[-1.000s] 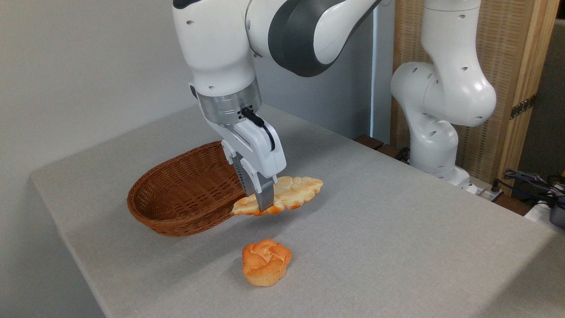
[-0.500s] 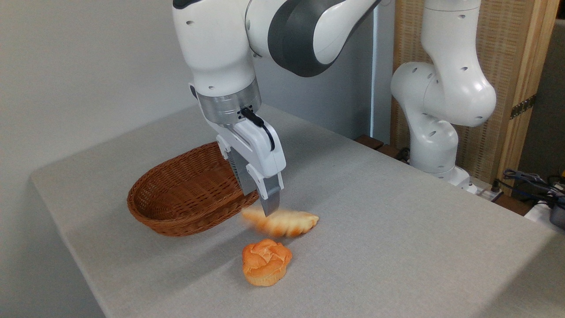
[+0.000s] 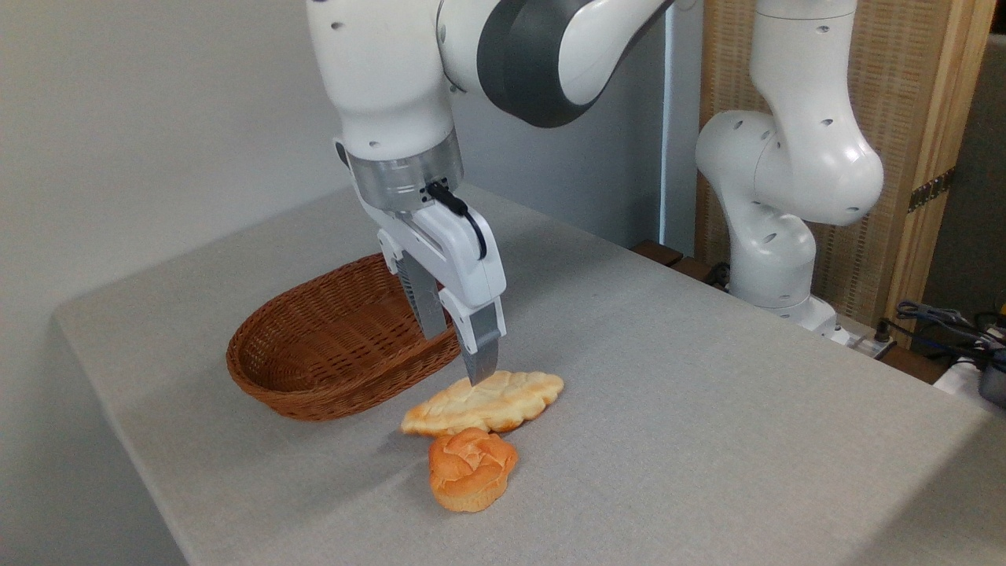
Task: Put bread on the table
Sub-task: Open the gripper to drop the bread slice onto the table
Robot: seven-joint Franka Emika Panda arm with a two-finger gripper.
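The bread [image 3: 486, 402], a long pale golden leaf-shaped pastry with lobed edges, lies flat on the grey table [image 3: 707, 393] just right of the basket. Its near edge touches the orange bun. My gripper [image 3: 460, 354] hangs right above the pastry's far edge, open, with nothing between its fingers. The tip of the nearer finger [image 3: 481, 358] overlaps the pastry's far edge in the picture; touching or just above, I cannot tell.
A brown oval wicker basket [image 3: 330, 346] with nothing visible inside stands left of the pastry, partly behind my fingers. A round orange rose-shaped bun [image 3: 471, 469] sits in front of the pastry. The arm's white base [image 3: 774, 251] stands at the table's far right edge, cables [image 3: 943, 322] beyond it.
One second ago my gripper held the bread in the air. It opened, the bread dropped to the table and settled against the bun, and the gripper has risen slightly.
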